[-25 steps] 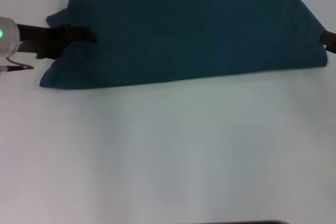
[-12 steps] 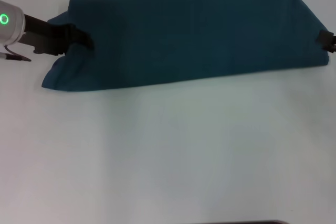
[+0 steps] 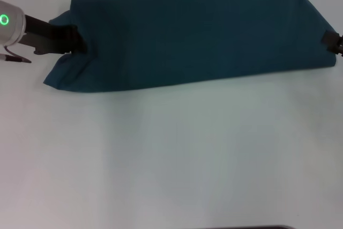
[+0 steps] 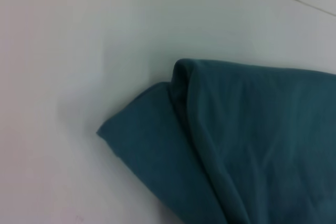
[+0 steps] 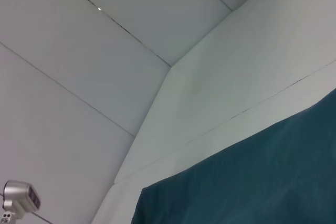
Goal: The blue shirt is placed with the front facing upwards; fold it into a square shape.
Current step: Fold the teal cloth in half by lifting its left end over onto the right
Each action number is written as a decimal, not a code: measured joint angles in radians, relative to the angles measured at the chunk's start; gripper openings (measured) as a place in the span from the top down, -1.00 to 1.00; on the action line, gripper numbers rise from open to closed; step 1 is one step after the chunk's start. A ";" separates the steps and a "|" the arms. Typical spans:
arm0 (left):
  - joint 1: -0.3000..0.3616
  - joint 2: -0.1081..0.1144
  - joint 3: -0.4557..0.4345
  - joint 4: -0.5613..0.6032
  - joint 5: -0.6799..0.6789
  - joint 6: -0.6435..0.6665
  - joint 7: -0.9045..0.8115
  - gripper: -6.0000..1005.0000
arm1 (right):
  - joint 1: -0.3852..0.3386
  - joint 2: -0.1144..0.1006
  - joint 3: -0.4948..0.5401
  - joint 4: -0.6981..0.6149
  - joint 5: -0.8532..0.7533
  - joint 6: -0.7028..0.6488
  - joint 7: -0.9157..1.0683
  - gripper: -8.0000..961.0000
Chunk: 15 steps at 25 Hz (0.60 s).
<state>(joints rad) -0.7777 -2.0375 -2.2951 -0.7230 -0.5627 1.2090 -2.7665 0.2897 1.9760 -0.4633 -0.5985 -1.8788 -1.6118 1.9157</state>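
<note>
Left wrist view shows blue shirt (image 4: 247, 145) fold (layered).

Head view: the blue shirt (image 3: 193, 36) lies folded into a long band across the upper part of the frame, flat on the table (image 3: 171, 154), reaching from near the left edge to the right edge. The band's left end sits lower than its right end. Bare table fills the middle and lower parts of the frame. The left gripper (image 3: 72, 38) enters from the upper left and meets the shirt's left end. The right gripper (image 3: 333, 40) sits at the far right edge, open above the shirt's right end. Left wrist view: a folded corner of the shirt (image 4: 226, 145) occupies the lower right, one layer lying over another, with table to the left and above
</note>
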 joint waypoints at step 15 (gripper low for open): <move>0.050 0.031 -0.025 -0.048 -0.002 -0.001 0.013 0.91 | 0.000 0.001 0.000 0.002 0.003 -0.001 0.011 -0.93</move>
<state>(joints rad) -0.7277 -2.0064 -2.3203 -0.7708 -0.5652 1.2083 -2.7532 0.2899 1.9766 -0.4633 -0.5967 -1.8760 -1.6126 1.9266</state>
